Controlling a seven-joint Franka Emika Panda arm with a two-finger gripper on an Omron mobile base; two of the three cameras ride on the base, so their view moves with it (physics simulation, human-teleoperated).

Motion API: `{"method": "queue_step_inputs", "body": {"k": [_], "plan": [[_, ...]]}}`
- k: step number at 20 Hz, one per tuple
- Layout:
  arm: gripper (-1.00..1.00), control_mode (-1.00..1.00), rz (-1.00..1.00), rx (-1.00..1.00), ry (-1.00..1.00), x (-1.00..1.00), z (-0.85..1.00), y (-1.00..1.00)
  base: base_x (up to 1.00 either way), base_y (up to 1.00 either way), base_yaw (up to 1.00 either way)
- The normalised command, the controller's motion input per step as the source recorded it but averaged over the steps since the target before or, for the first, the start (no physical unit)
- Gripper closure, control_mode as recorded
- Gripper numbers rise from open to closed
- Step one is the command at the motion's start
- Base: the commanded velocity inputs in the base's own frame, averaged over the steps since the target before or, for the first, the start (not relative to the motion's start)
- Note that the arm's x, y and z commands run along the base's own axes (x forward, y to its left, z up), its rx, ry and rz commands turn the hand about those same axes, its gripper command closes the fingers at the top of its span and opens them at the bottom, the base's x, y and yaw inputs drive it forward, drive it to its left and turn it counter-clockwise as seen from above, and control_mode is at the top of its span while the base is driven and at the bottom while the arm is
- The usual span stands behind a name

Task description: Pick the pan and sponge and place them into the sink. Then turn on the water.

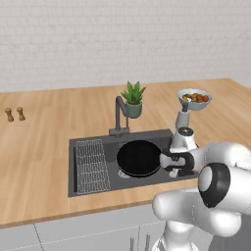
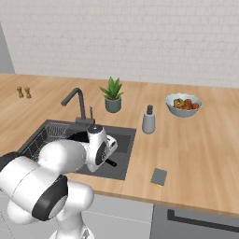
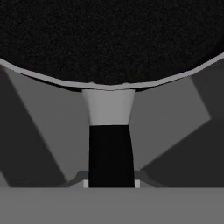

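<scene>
left base view shows the pan (image 1: 138, 158) over the sink (image 1: 88, 188), its black disc just right of the wire rack (image 1: 91, 166) and in front of the faucet (image 1: 119, 115). whether it rests on the basin floor or hangs just above it cannot be told. the end effector (image 1: 169, 162) is pressed together on the pan's handle, close to where the handle meets the rim, which looks like a sensible grip: pinching near the bowl keeps the heavy end from sagging and leaves the wrist outside the basin wall. in the hand view the handle (image 3: 110, 153) runs straight up from between the finger tips into the grey neck and then the pan's dark bowl, so the grip sits square on the handle's line.

the pan's long axis lies along the sink's length, the bowl toward the rack and the handle pointing toward the arm. the bowl looks level, open side up.

the sponge (image 2: 158, 177) lies flat on the wooden surface (image 2: 200, 149) well to the right of the sink, near the front edge, scouring side up; it looks untouched, so by my reading the pan half is nearly done and the sponge and water remain.
</scene>
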Motion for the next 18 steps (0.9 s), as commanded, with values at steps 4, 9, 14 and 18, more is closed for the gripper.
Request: {"method": "queue_step_inputs", "body": {"k": [4,9,14,18], "plan": [[1.0,-1.0,0.09,0.0,0.0,0.59,-0.28,0.01,0.0,0.0,0.0],[1.0,-1.0,0.09,0.0,0.05,0.6,-0.09,0.16,0.0,0.0,0.0],[1.0,-1.0,0.05,0.0,0.17,0.61,-0.14,0.14,0.0,0.0,0.0],[1.0,-1.0,0.01,0.0,0.07,0.25,-0.48,0.0,0.0,0.0,0.0]]}}
